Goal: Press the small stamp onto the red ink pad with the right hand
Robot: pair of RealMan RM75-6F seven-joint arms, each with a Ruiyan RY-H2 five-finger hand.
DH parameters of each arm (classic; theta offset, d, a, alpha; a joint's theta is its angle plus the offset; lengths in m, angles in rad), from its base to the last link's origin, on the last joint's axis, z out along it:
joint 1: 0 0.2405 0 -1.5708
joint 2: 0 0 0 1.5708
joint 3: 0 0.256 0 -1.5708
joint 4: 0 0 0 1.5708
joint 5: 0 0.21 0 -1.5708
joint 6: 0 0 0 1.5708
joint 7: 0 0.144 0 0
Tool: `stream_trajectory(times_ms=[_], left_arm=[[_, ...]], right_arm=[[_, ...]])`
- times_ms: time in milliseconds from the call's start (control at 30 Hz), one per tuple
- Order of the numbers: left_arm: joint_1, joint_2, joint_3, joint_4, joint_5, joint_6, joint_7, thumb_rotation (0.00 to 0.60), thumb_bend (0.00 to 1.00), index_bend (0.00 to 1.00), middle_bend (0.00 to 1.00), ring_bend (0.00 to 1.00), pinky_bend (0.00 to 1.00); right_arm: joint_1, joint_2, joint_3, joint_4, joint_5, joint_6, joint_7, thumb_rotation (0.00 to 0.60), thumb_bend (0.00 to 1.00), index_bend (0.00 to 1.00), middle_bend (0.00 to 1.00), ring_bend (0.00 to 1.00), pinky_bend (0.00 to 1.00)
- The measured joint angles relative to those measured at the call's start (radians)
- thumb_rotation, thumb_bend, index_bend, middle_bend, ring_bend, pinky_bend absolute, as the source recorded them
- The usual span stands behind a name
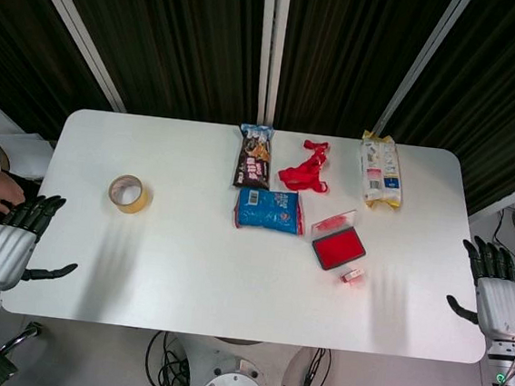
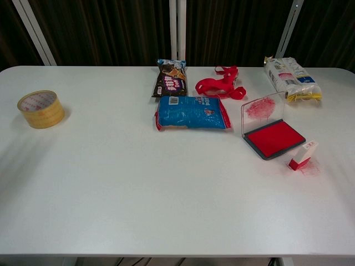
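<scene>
Grey and black plastic, that's the right hand (image 1: 500, 303), and it's hanging off the table's near right corner with fingers spread and nothing in them. Same story for the left hand (image 1: 7, 249), sitting open at the opposite corner and holding nothing. The chest view isn't showing either one.

Moving inward from the right hand, the small stamp (image 2: 303, 155) is lying on the white table (image 1: 185, 277), well apart from the palm and just beside the near corner of the ink pad (image 2: 274, 138), looking tipped rather than standing square. Its base is red and there's a faint red smudge on the table next to it. The pad is sitting with its clear lid (image 2: 262, 110) standing up at the far edge, red surface exposed.

I'm guessing the stamp is very light and rigid, hard plastic, so it's probably going to skid or tip if it gets nudged sideways. Pinching the pale upper body from both sides looks like the way, keeping off the inky red end. The pad itself is shallow and light too, so pressing straight down seems safer than pushing at an angle.

Further back there's a blue packet (image 2: 192, 112), a dark snack bag (image 2: 171, 78), a red strap (image 2: 222, 83), a white bag (image 2: 290, 77) and a tape roll (image 2: 40, 108) far left.
</scene>
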Motion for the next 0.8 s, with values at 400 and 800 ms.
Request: stream_trajectory(times_ms=[400, 800], left_arm=[[0.000, 0.012, 0.003, -0.030, 0.001, -0.003, 0.021, 0.366, 0.06, 0.06, 0.10, 0.08, 0.16], [-0.001, 0.012, 0.001, -0.021, -0.014, -0.014, 0.013, 0.365, 0.06, 0.06, 0.10, 0.08, 0.16]], right_arm=[[0.004, 0.006, -0.016, -0.003, -0.018, -0.017, 0.003, 0.600, 0.09, 0.00, 0.00, 0.00, 0.00], [0.005, -0.001, -0.018, 0.008, -0.084, 0.041, 0.064, 0.600, 0.09, 0.00, 0.33, 0.87, 0.99]])
